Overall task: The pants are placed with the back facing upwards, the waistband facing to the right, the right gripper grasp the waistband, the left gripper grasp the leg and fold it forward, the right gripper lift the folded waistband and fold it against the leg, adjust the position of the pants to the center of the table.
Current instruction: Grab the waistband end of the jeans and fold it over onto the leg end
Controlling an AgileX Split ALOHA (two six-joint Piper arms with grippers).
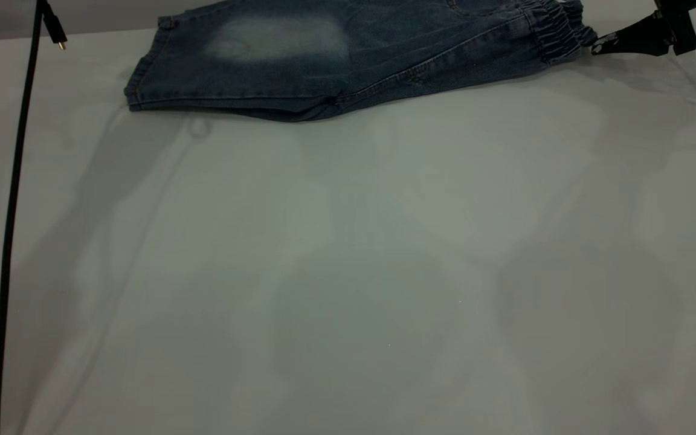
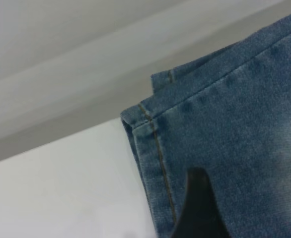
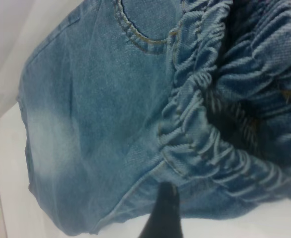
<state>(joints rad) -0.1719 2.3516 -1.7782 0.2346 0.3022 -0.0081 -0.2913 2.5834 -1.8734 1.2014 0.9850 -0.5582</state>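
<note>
One pair of pants [image 1: 348,60], folded lengthwise so one leg lies over the other; a single faded pale patch faces up in the exterior view. They lie flat at the far edge of the bench [image 1: 348,272], hem at the exterior view's left, gathered elastic waistband [image 1: 556,30] at its right.

Two end effectors counted. Right end effector [image 1: 602,45]: black, just beside the waistband at the far right, tip at the elastic; only one dark finger [image 3: 163,213] shows in the right wrist view, over the denim below the waistband, so I cannot tell whether it is apart or closed. Left end effector: only one dark finger [image 2: 200,208] shows in the left wrist view, over the denim near the stitched hem corner; apart or together, cannot tell.

One black cable [image 1: 12,211] runs down the exterior view's left side, its plug hanging near the top.

Edges: the pants sit close to the bench's far edge. The near and middle bench is broad open surface.

Surface: smooth, white-grey, with soft shadows
</note>
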